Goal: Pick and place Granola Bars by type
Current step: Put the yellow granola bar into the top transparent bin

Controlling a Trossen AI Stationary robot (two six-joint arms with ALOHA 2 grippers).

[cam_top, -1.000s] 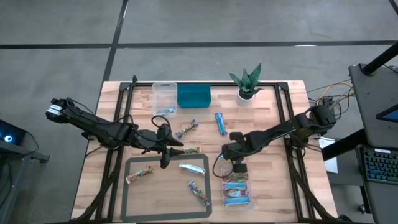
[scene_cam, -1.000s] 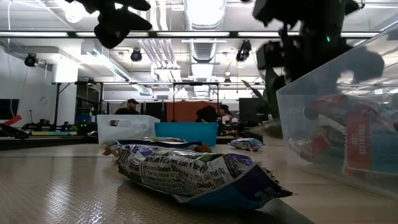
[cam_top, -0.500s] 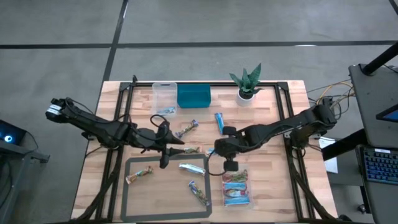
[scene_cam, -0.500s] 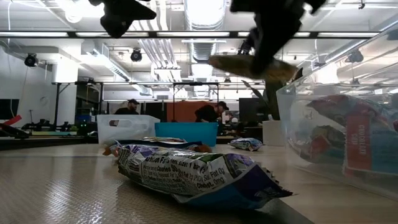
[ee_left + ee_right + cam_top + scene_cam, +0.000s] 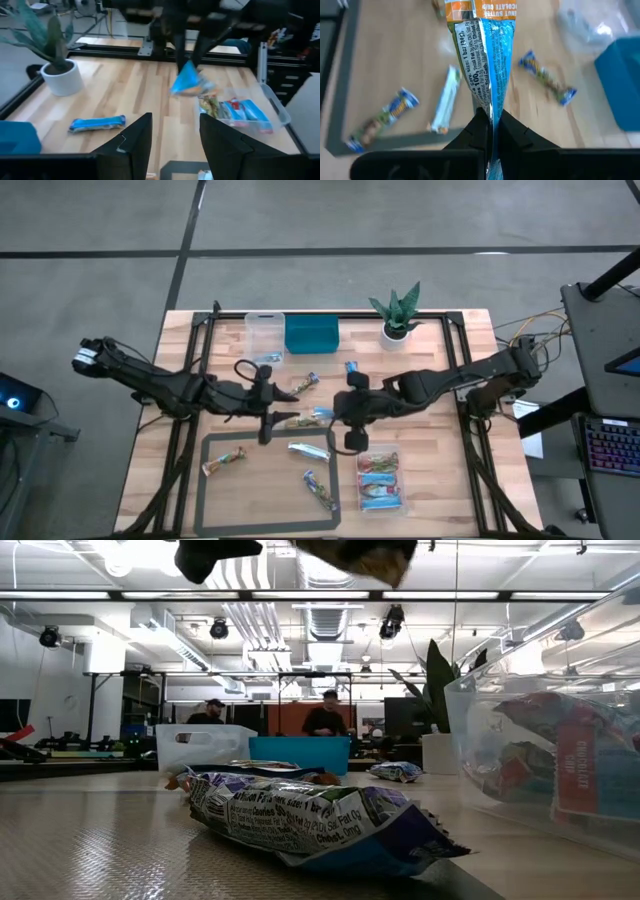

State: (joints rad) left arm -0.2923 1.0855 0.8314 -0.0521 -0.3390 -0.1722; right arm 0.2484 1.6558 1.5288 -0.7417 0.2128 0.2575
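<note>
Right pincer (image 5: 489, 131) clenched on a blue-wrapped granola bar (image 5: 487, 60), lifted off the table (image 5: 440, 380) just beyond the grey mat (image 5: 215, 442), left pincer (image 5: 283, 420) released right beside it, more bars on that mat and in the clear tub (image 5: 402, 498) beside it.

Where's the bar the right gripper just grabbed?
In the high view, the blue bar hangs pinched in the right gripper above the table's middle, just beyond the grey tray, facing the left gripper.
</note>
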